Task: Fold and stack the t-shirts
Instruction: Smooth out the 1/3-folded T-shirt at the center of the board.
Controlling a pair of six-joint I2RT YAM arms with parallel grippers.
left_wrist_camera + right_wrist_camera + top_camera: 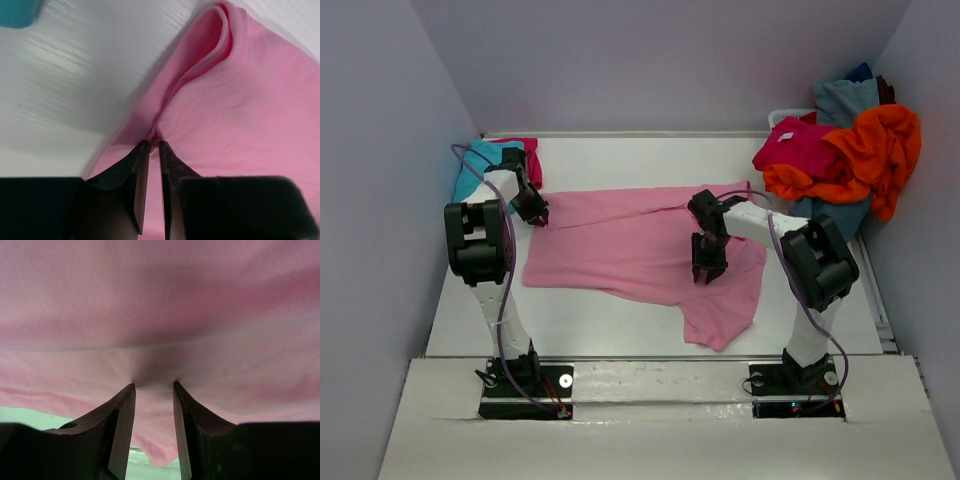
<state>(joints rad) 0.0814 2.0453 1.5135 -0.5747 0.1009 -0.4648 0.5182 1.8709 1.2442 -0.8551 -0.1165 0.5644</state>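
Observation:
The light pink t-shirt [620, 250] lies spread across the middle of the white table, with one part hanging down toward the front right. My left gripper [535, 213] is at the shirt's far left corner. In the left wrist view its jaws [154, 143] are nearly closed on a ridge of pink cloth [240, 100]. My right gripper [708, 270] is over the shirt's right-middle. In the right wrist view its jaws [152, 385] are parted just over the pink cloth [160, 305], with the table showing beneath the cloth.
A pile at the back right holds an orange shirt [880, 150], a magenta shirt [800, 145] and a grey-blue shirt [845, 100]. A turquoise shirt [470, 172] and a magenta cloth [530, 155] lie at the back left, close to my left arm. Walls enclose the table.

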